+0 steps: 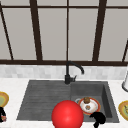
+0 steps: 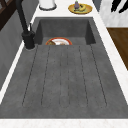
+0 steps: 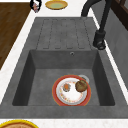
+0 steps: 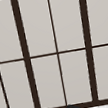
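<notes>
My right hand (image 1: 98, 117) hovers at the sink's front edge, just in front of the basin; in the left side view the right hand (image 2: 119, 6) shows straight, spread fingers holding nothing. Nearest to it is a red-rimmed white plate (image 1: 88, 105) on the basin floor, carrying a brown round food item (image 3: 81, 85) and a small orange piece (image 3: 66, 87). A big red sphere (image 1: 67, 114) sits to the hand's left, over the front edge. My left hand (image 1: 2, 114) stays at the far left of the counter, beside a yellow plate (image 1: 3, 98); the left hand (image 3: 35, 4) is a dark clump there.
A black faucet (image 1: 68, 72) stands behind the grey sink (image 1: 37, 100), whose ribbed drainboard (image 2: 65, 75) lies on the left. Another yellow plate (image 2: 80, 8) with food and a white container (image 2: 47, 3) stand on the right counter. Window frames (image 4: 57, 52) rise behind.
</notes>
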Robot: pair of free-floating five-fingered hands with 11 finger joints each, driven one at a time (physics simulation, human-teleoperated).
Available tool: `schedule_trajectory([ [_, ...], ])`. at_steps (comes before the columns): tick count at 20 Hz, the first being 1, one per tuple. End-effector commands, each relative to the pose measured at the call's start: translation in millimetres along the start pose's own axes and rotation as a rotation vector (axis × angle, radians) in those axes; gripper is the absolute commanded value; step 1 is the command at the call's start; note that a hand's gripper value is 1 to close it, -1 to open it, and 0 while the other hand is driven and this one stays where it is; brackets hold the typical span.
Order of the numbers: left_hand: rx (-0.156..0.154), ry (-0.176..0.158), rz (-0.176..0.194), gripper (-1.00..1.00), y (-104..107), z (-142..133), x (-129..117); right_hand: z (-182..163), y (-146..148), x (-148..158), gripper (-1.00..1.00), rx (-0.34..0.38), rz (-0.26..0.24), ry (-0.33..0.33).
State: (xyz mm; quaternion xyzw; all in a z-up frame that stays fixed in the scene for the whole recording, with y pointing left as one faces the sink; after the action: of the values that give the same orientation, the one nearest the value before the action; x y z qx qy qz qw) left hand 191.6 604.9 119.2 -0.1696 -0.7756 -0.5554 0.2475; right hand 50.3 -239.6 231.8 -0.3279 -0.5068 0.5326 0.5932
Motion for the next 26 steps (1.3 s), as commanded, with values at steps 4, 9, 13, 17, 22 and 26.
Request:
schedule_trajectory([
  [4,-0.050,0.010,0.008,1.00,10.0,-26.5,8.1,0.0,0.0,0.0,0.00,0.000,0.000,0.000],
  [9,-0.051,0.025,0.014,1.00,28.2,-49.8,18.5,0.0,0.0,0.0,0.00,0.000,0.000,0.000],
  [13,-0.049,0.032,0.011,1.00,44.9,-74.6,30.2,0.0,0.0,0.0,0.00,0.000,0.000,0.000],
  [17,-0.050,0.019,0.002,1.00,57.7,-100.7,43.2,0.0,0.0,0.0,0.00,0.000,0.000,0.000],
  [22,-0.046,0.008,0.005,1.00,65.9,-134.4,58.3,0.0,0.0,0.0,0.00,0.000,0.000,0.000],
  [26,-0.040,0.039,-0.003,1.00,68.8,-163.2,67.2,0.0,0.0,0.0,0.00,0.000,0.000,0.000],
])
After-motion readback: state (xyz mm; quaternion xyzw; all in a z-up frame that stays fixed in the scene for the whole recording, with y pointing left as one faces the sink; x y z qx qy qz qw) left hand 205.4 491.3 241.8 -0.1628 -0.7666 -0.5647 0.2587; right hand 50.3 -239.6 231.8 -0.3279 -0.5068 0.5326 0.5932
